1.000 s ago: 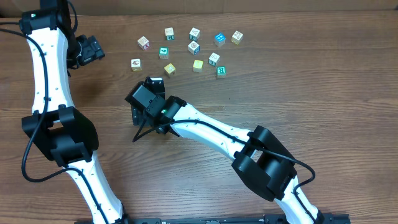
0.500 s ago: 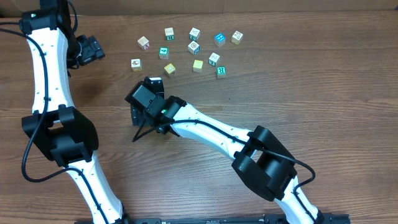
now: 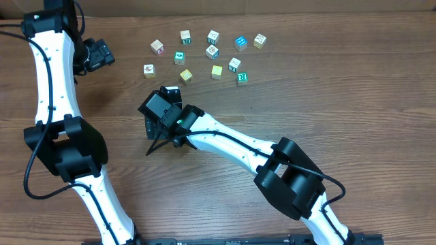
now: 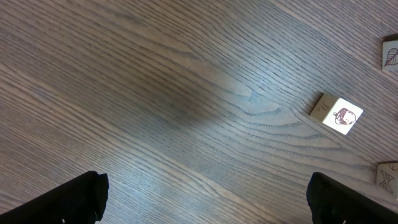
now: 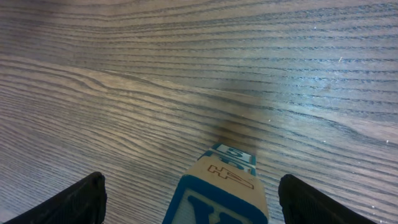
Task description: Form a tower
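Right gripper (image 5: 189, 196) spread either side of the tower (image 5: 224, 177), not touching; left gripper (image 4: 208, 199) gapes wide, well away from it.

tower (image 5: 219, 186) | between right end effector (image 5: 191, 200) fingers (image 5: 69, 202) | loose cubes (image 3: 212, 52) behind, on table (image 3: 340, 102)

Even, fairly bright light falls from above on the wooden surface (image 3: 327, 102); the overhead view is sharp throughout, with soft, broad shadows near the grippers. In the left wrist view the left fingers (image 4: 81, 196) are black, soft-edged blurs in the lower corners; ahead of them lies a broad, diffuse shadow, and a loose cube (image 4: 341, 116) ahead to their right glares white (its print still clearly visible). Between the right fingers (image 5: 71, 199) the tower (image 5: 221, 190) is out of focus; a soft shadow lies just beyond it; the grain farther ahead is crisp.
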### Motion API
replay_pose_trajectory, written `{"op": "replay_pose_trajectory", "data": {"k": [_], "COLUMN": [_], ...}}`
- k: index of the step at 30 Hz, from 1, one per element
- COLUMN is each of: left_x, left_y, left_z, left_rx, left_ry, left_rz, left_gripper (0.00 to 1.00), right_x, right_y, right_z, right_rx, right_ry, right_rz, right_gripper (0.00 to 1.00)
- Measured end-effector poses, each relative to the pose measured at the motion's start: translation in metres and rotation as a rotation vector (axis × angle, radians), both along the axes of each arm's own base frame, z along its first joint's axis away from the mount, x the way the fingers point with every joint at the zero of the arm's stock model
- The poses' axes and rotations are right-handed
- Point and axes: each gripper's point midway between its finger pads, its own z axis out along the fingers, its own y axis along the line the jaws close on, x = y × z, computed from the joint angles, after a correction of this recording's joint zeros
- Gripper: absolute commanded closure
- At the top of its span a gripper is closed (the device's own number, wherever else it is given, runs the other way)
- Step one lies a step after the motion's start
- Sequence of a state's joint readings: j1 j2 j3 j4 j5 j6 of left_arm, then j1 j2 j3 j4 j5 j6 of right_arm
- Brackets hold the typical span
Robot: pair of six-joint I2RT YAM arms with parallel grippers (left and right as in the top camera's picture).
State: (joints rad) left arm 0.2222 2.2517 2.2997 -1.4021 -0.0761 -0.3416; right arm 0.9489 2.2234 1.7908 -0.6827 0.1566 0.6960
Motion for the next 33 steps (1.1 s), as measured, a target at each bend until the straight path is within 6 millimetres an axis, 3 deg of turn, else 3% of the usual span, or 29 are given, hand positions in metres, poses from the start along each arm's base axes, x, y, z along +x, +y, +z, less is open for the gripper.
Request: {"op": "replay_pose_trajectory", "data": {"k": [33], "left_x": [0.0], "left_y": [0.0], "left_z": [0.0], "left_rx": [0.0], "left_ry": [0.0], "left_rz": [0.0], "left_gripper": [0.0], "right_x": [-0.012], "right_y": [0.006], "right_z": [-0.002], "right_rx": [0.032], "right_ry": [0.064], "right_rz": [0.04], "right_gripper": [0.15]}}
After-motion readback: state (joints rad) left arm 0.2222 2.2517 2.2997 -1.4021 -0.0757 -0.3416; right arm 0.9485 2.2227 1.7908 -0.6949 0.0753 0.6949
